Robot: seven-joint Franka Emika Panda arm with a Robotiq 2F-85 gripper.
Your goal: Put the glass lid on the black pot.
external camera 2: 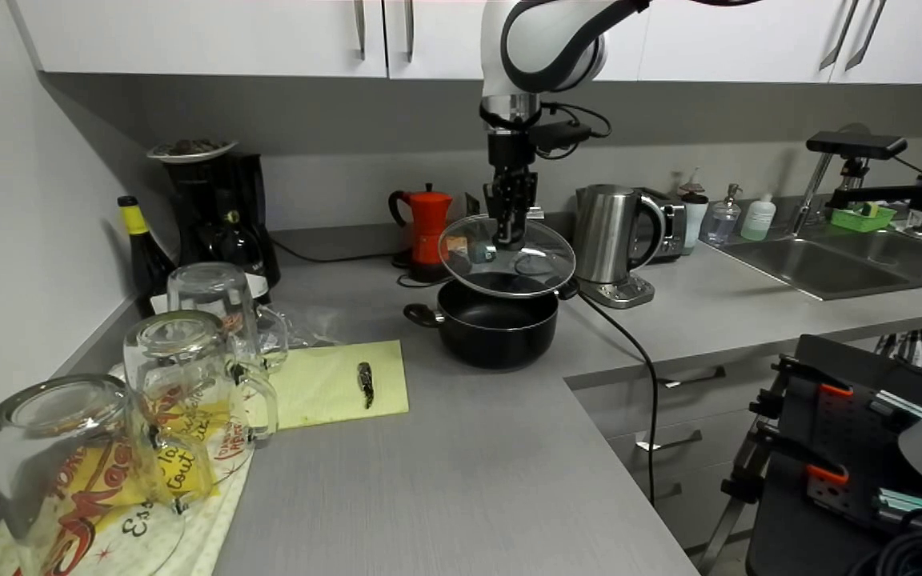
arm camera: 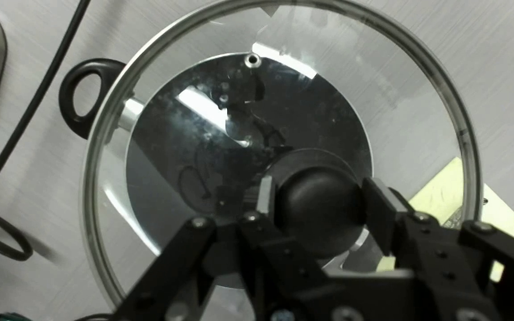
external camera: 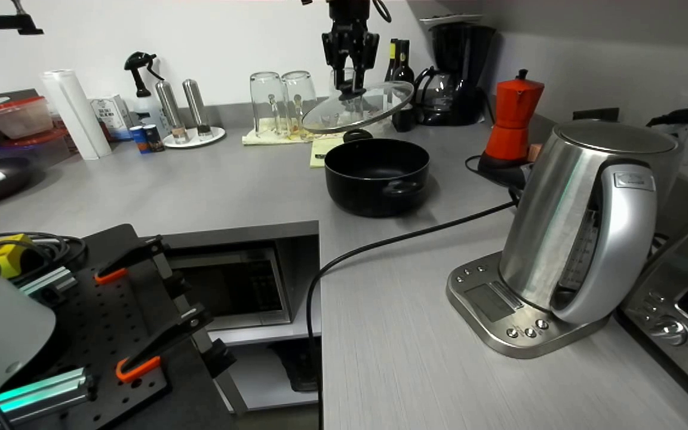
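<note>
The glass lid point(external camera: 389, 98) is a clear disc with a metal rim and a dark knob. My gripper point(external camera: 349, 82) is shut on its knob, also in an exterior view point(external camera 2: 509, 238) and in the wrist view point(arm camera: 317, 198). The lid hangs tilted in the air; it also shows in an exterior view point(external camera 2: 545, 260) and in the wrist view point(arm camera: 417, 55). The black pot point(external camera: 374, 188) stands below it on the counter, open at the top, also in an exterior view point(external camera 2: 497, 340). In the wrist view a pot handle point(arm camera: 101, 66) sticks out past the lid's rim.
A steel kettle point(external camera: 544, 221) and an orange moka pot point(external camera: 510, 119) stand near the pot. A black cable point(external camera: 415, 230) crosses the counter beside it. Several glass mugs point(external camera 2: 209, 296), a yellow cloth point(external camera 2: 325, 392) and a coffee maker point(external camera: 457, 68) stand or lie nearby.
</note>
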